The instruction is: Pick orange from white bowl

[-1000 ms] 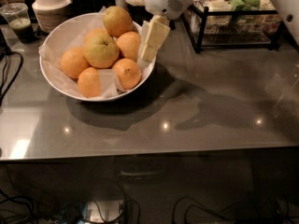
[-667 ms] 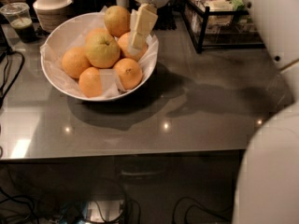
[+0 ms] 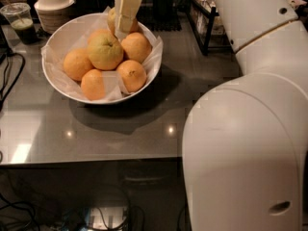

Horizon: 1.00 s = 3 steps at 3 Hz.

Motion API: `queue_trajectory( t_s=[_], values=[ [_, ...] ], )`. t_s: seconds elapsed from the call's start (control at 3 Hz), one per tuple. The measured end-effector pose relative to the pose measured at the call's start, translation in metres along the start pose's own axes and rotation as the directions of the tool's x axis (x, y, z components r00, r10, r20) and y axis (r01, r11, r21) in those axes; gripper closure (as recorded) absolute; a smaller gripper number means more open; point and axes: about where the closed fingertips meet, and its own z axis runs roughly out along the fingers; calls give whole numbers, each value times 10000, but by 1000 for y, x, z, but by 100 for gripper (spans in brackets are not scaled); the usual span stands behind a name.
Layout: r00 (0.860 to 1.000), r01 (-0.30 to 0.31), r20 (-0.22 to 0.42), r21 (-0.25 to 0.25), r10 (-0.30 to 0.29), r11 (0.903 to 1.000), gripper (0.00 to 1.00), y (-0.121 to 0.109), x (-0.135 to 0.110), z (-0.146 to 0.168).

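Observation:
The white bowl [image 3: 57, 35], lined with crinkled white paper, stands on the grey table at the left. It holds several fruits. The large dull golden-yellow orange [image 3: 111, 20] lies at the bowl's back rim, mostly hidden behind my gripper [image 3: 124, 29]. The gripper hangs down from the top edge, directly in front of and over that orange. A yellow-green fruit [image 3: 105, 51] sits in the bowl's middle, with smaller deep-orange ones [image 3: 131, 75] around it.
My white arm [image 3: 240, 129] fills the right side of the view. A plastic cup with a green drink [image 3: 21, 23] and a stack of white lidded cups [image 3: 53, 4] stand behind the bowl at the left. A black wire rack [image 3: 207, 23] stands at the back right. Cables [image 3: 7, 76] lie at the left edge.
The gripper has moved from the bowl's right rim toward its back, over the pale orange. The arm has swung in and now covers the right of the view.

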Motion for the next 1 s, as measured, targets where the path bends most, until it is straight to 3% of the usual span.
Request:
queue_trajectory(
  t_s=[0.33,1.0],
  values=[
    [10000,6,67,128,-7,9999,0,-5,-2,4],
    [9973,-729,-1,1362,736,9880,0,-24,26,-10]
  ],
)
